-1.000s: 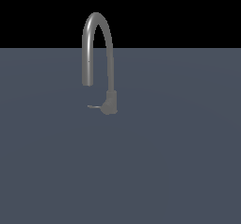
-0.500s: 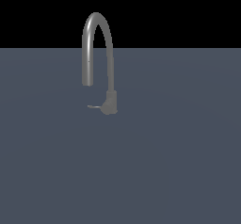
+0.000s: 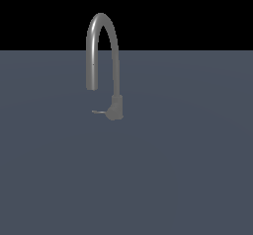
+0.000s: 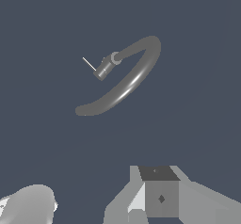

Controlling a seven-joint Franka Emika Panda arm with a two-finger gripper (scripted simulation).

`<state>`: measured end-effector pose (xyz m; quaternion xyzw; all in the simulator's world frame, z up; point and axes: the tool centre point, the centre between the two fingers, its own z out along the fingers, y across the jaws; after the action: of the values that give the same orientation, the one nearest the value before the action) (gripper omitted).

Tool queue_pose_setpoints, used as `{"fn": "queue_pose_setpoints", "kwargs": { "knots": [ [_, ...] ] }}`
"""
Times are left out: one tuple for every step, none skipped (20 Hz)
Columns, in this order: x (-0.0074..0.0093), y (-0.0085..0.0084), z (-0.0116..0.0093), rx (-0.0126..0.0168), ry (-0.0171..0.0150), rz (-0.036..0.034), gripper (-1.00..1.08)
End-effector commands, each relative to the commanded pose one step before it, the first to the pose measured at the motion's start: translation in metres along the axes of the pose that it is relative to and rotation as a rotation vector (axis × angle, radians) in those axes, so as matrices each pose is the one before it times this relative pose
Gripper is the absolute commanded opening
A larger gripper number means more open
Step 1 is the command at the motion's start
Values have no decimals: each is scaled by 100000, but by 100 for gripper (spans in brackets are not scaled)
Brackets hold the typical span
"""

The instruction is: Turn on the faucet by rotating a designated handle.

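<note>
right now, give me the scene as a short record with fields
faucet: grey, upright, arched spout curving to the exterior view's left
handle: thin lever at the base, pointing to the exterior view's left
surface: flat dark blue-grey
gripper: far from the faucet in the wrist view, absent from the exterior view
contact: none, handle untouched

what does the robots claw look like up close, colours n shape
Only the wrist view shows it, cut off at the frame edge. The claw is light grey and blocky, with flat angled faces, a darker grey square panel bearing a small diamond-shaped mark, and a near-black top face. A separate rounded, glossy white part sits beside it. No cables show. The exterior view shows none of the arm.
</note>
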<state>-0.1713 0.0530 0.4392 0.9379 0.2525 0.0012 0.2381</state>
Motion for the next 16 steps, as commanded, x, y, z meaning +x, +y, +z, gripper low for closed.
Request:
{"fn": "queue_pose_setpoints", "kwargs": {
  "knots": [
    [1568,-867,709,-7044,-485,-7869,-100],
    [583,-315,272,-2634,-227,-2889,-100],
    [570,-308,266,-2573,-220,-2821,-100],
    [557,-301,260,-2514,-213,-2756,-100],
    [545,-294,254,-2457,-206,-2693,-100],
    [533,-288,249,-2403,-200,-2632,-100],
    [521,-282,244,-2349,-194,-2573,-100],
    [510,-276,238,-2298,-188,-2516,-100],
    [499,-270,234,-2249,-182,-2461,-100],
    [489,-264,229,-2203,-177,-2409,-100],
    [479,-259,224,-2158,-172,-2357,-100],
    [469,-253,220,-2114,-167,-2308,-100],
    [460,-248,216,-2074,-162,-2261,-100],
    [452,-244,212,-2035,-158,-2216,-100],
    [444,-239,208,-1999,-154,-2174,-100],
    [435,-234,204,-1963,-149,-2132,-100]
  ]
}}
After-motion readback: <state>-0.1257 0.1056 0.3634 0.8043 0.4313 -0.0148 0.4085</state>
